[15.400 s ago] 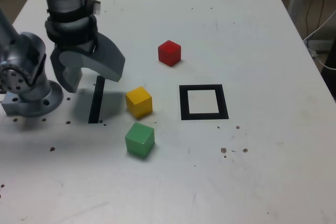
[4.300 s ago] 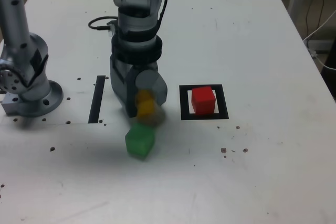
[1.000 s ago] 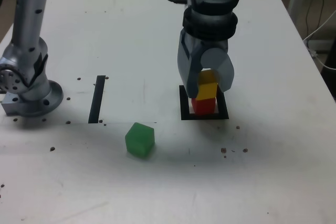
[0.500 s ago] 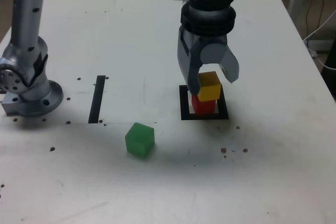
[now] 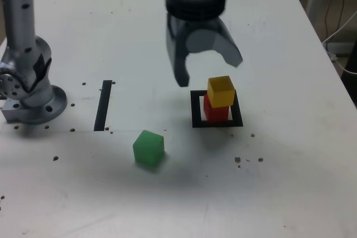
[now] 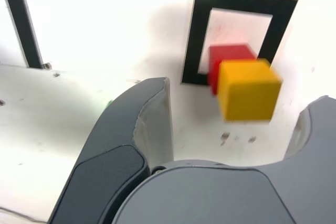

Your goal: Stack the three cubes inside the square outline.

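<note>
Nearest, low and left of centre in the exterior view, the green cube (image 5: 148, 148) sits alone on the white worktop (image 5: 279, 182), turned a little so one corner faces forward. Beyond it, right of centre, the yellow cube (image 5: 221, 91) rests on the red cube (image 5: 215, 110) inside the square outline (image 5: 196, 110) — the yellow one twisted slightly and shifted off the red one's edges. All three are matte, same-sized blocks. Farther back, upper centre, the gripper (image 5: 207, 72) hangs above the stack, pointing down, jaws apart and holding nothing — clear of the yellow cube.
</note>
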